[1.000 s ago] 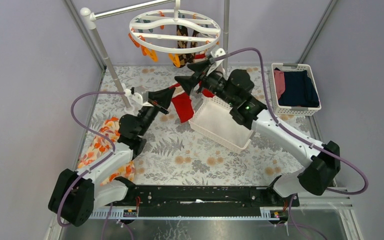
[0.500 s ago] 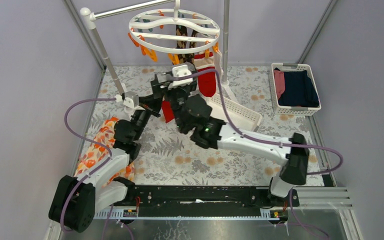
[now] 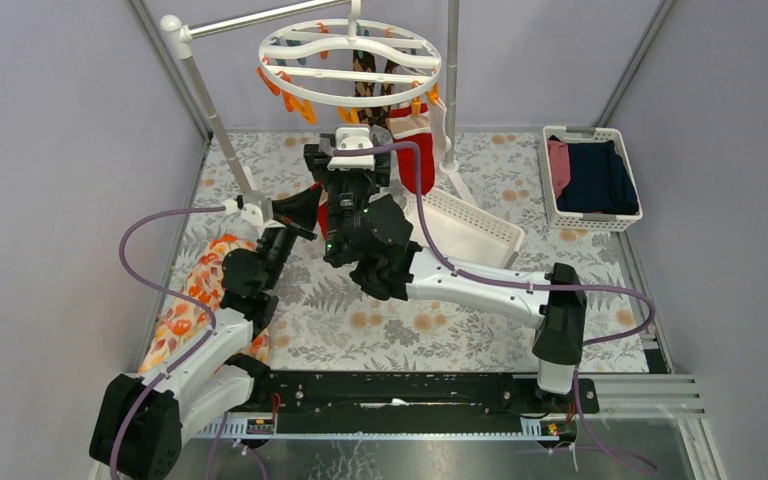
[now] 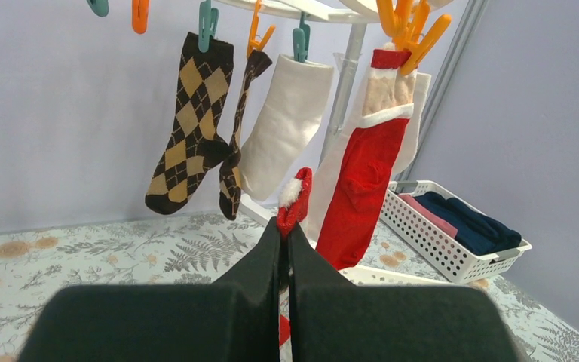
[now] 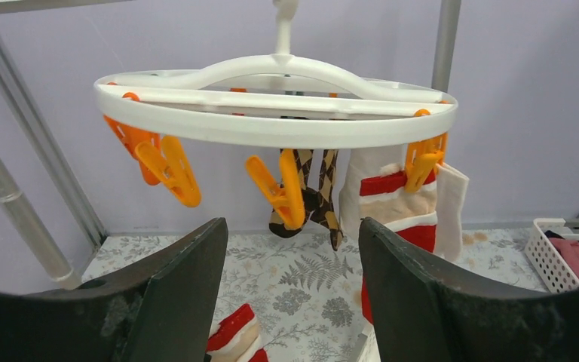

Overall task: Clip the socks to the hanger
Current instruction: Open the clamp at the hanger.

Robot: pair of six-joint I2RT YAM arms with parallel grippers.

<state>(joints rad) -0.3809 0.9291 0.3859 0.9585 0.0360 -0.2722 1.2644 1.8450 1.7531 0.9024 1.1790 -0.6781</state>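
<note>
Filling basket [image 3: 600, 221], clothes [image 3: 596, 178], left tool [image 4: 285, 231] pinching sock [image 4: 295, 202]

Light was even and diffuse, from overhead. Shadows under the arms on the floral tablecloth [image 3: 430, 335] were soft and faint. Top view sharp; poles leaned outward toward the frame edges. Dull sheen on metal front strip [image 3: 410, 455]. Wrist views: left gripper [image 4: 285, 234] and right gripper [image 5: 292, 226] near-black, edges slightly soft. Red sock [image 4: 295, 204] in the left jaws was sharp. Hanger [image 5: 271, 128] bright, crisp.

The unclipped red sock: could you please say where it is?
Left wrist view, centre: the unclipped red sock is pinched in the left pincer, left of the clipped red sock.
</note>
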